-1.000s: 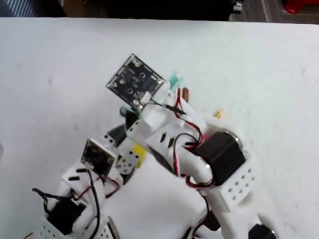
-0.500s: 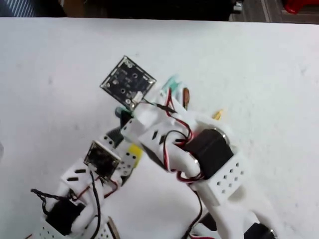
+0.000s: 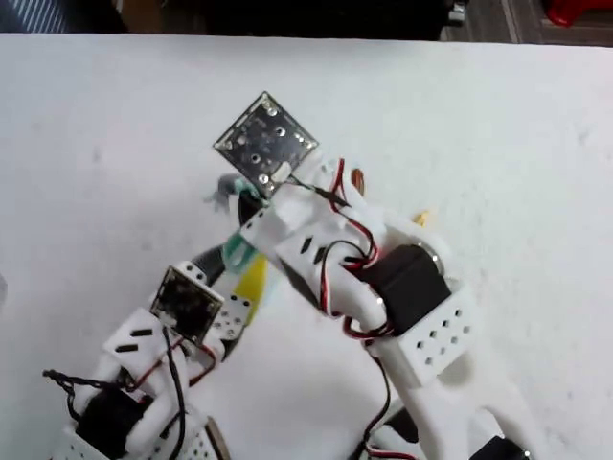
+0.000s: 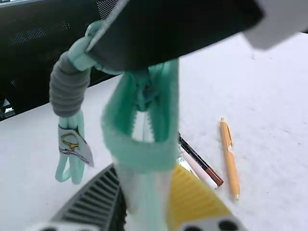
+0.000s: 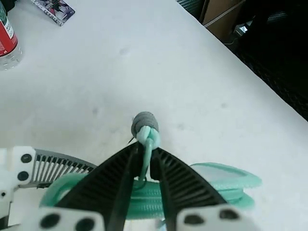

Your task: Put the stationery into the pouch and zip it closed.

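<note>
One mint-green zippered pouch (image 4: 139, 149) with grey-beaded cord (image 4: 68, 91).

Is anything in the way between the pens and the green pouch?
A pale pink pen and a whitish item lie on the table between the brown pen and the pouch. Also, the right gripper pinches the zipper pull above the pouch, and the left gripper holds the pouch too, so both may crowd the opening.

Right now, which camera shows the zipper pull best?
The left wrist view: the zipper pull hangs side-on, bead, cord loop and tag clear, beside the pouch in the left gripper. In the right wrist view its bead pokes past the right gripper shut on it; the high view gives a small bit.
</note>
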### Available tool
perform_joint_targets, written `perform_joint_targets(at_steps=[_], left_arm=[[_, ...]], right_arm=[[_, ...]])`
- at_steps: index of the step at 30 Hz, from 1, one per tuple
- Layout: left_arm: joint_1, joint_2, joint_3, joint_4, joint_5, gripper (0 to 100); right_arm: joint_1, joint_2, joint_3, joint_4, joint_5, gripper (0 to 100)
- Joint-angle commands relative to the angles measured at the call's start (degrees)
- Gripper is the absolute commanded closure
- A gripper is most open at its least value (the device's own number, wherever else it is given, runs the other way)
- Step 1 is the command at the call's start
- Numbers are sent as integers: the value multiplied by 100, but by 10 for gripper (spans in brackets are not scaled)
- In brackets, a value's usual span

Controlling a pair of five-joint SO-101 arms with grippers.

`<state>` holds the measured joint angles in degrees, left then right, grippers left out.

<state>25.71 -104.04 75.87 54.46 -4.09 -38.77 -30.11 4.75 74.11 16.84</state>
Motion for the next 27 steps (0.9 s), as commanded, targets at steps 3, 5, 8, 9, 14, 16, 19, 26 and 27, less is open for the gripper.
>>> perform_joint_targets(at_steps=[3,5,8,9,14,16,19,26,27], left_arm=[[-22,-66,35,-211,-413,977],[-22,-66,35,-202,-413,977],[-22,-66,35,-185,-431,977],[-22,-66,35,-185,-431,977],[-22,-66,35,-185,-431,977],[-22,-66,35,-185,-422,977],[-22,-66,35,-176,-422,977],[-22,-66,35,-176,-413,977],[-22,-66,35,-176,-413,977]], right_arm=[[233,57,149,-66,9,981],[303,57,141,-66,9,981],[549,57,149,-198,9,981],[673,57,149,-242,-9,981],[1068,57,149,-400,-26,981],[1086,57,149,-426,-26,981],[1095,57,149,-549,-26,981],[1112,66,149,-831,9,981],[1112,66,149,-831,9,981]])
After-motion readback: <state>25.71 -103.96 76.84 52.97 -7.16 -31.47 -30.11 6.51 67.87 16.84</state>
